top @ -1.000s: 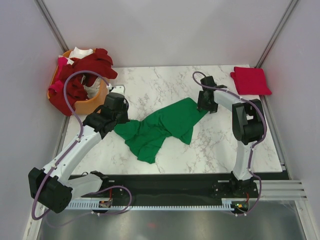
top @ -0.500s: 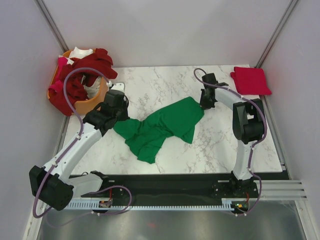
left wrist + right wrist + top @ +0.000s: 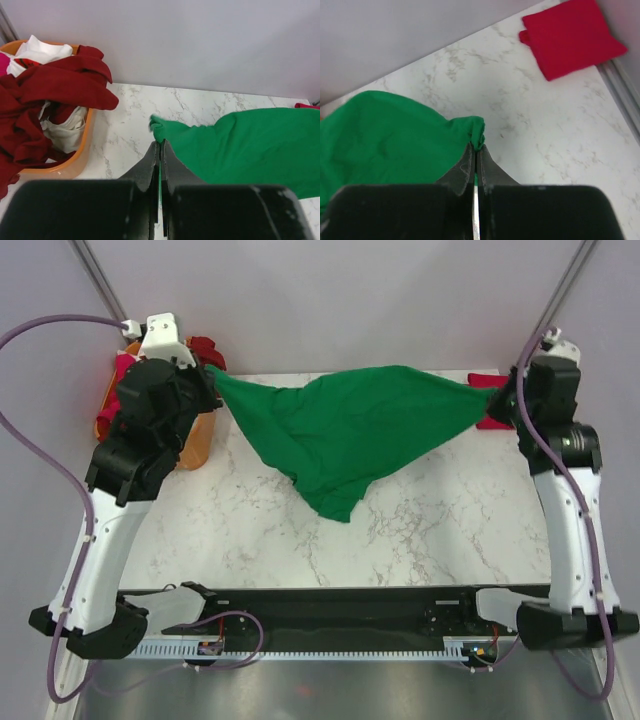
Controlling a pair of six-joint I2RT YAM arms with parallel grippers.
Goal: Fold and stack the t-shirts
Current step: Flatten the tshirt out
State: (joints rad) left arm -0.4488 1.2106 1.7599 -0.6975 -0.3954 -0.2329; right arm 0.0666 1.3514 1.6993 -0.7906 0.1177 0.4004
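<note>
A bright green t-shirt [image 3: 345, 430] hangs stretched in the air between both arms, its lower part drooping to a point over the marble table. My left gripper [image 3: 212, 375] is shut on its left corner [image 3: 159, 131]. My right gripper [image 3: 500, 392] is shut on its right corner [image 3: 477, 131]. A folded bright red t-shirt [image 3: 570, 37] lies flat at the back right corner, partly hidden behind the right arm in the top view. Dark red [image 3: 55, 87], white and pink t-shirts fill the orange basket [image 3: 75, 160] at the back left.
The marble table [image 3: 430, 530] lies under the hanging shirt. Grey walls close the back and both sides. A metal rail [image 3: 625, 100] runs along the right table edge. The arm bases stand on the black strip [image 3: 340, 605] at the near edge.
Both arms have risen and spread apart, lifting the green t-shirt off the table and pulling it wide. The right gripper closed on the shirt's corner before the lift.
</note>
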